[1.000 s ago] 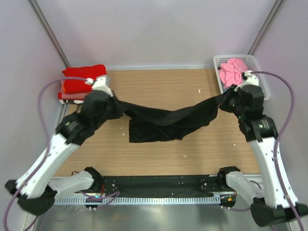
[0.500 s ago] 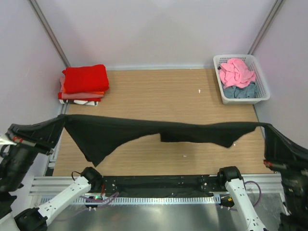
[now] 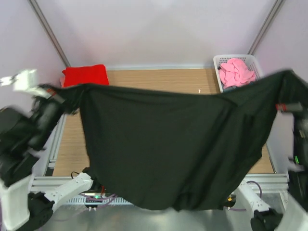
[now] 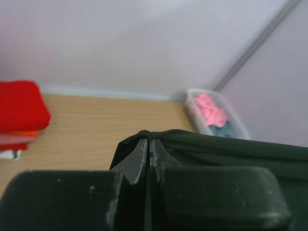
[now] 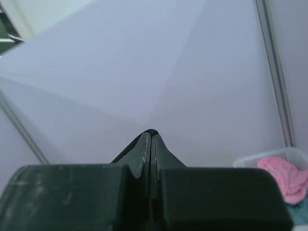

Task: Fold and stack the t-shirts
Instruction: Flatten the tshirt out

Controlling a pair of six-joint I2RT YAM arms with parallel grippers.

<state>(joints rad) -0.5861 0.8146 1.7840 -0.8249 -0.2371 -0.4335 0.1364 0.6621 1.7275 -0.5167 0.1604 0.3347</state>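
Observation:
The black t-shirt hangs spread wide in the air between both grippers, high above the table, and covers most of the top view. My left gripper is shut on its left corner; in the left wrist view the cloth bunches over the closed fingertips. My right gripper is shut on its right corner; the right wrist view shows a thin black fold pinched at the tips. A folded stack with a red t-shirt on top lies at the back left. A pink t-shirt lies in the basket.
The white lattice basket stands at the back right corner, also visible in the left wrist view with grey-blue cloth under the pink. The wooden table shows behind the hanging shirt. Lilac walls close in the sides and back.
Both arms have swung up and toward the camera with the black shirt. It went from a slack band low over the table to a wide sheet hanging open.

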